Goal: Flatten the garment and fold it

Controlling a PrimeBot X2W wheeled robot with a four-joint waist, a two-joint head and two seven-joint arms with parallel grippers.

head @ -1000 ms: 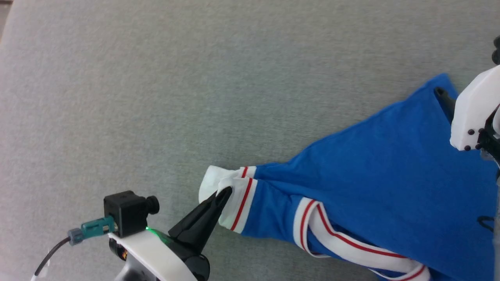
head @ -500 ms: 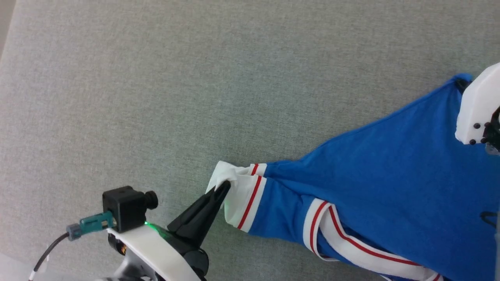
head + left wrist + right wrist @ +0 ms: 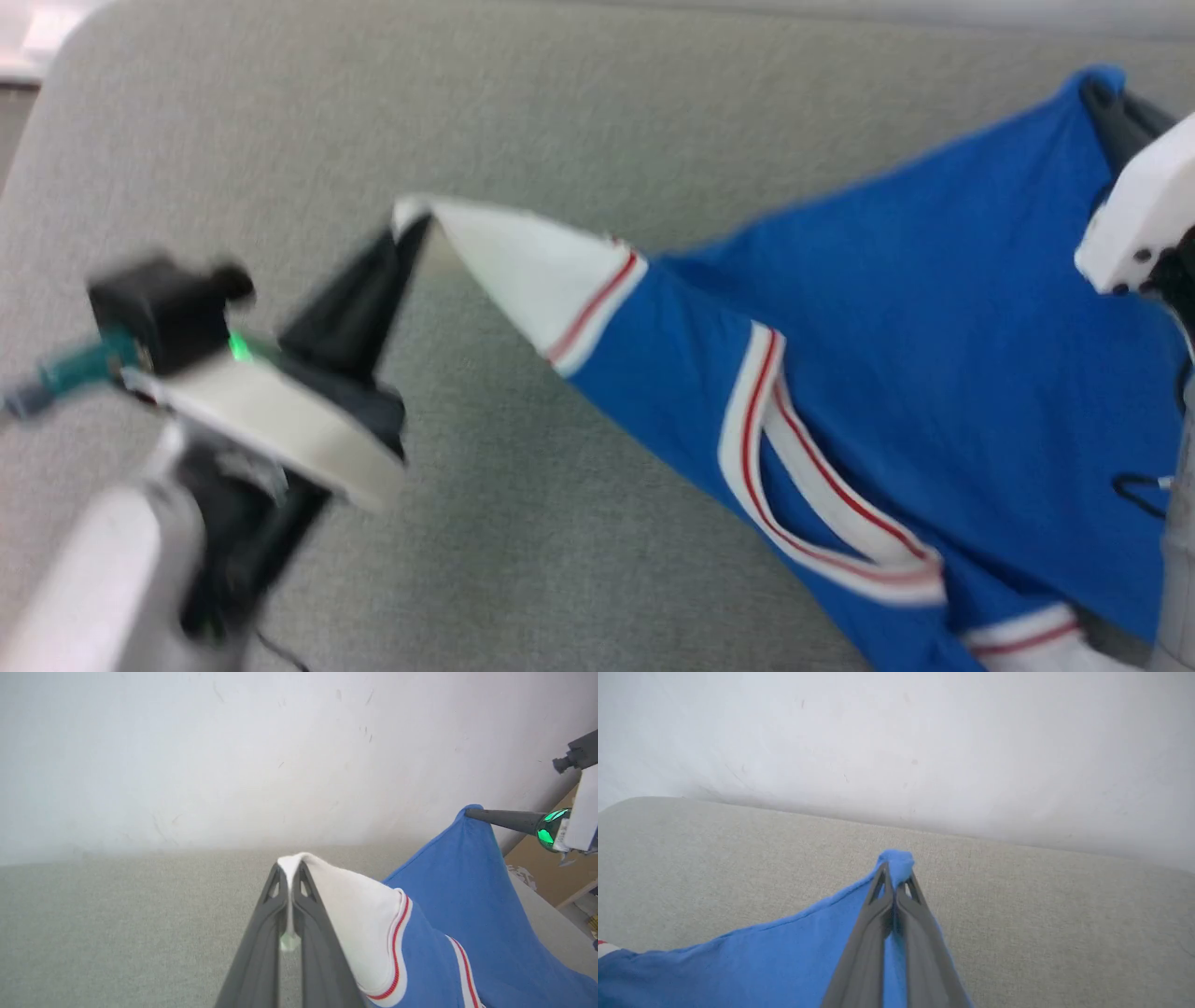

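The left claw [image 3: 290, 868], its two dark fingers pressed together, is clamped on the tip of a white short sleeve. The right claw [image 3: 895, 877] is likewise pinched tight on a blue corner. Between them the royal-blue jersey T-shirt [image 3: 934, 327], with red-and-white striped trim at sleeve and collar, hangs stretched in a slanting sheet above the grey fabric-covered worktop [image 3: 560, 103].

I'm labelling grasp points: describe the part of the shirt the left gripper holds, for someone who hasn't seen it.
Over the grey surface a blue shirt is stretched. Its left end is a white sleeve, its tip pinched in the left gripper. A red stripe borders it; the corner in the right gripper is plain blue.
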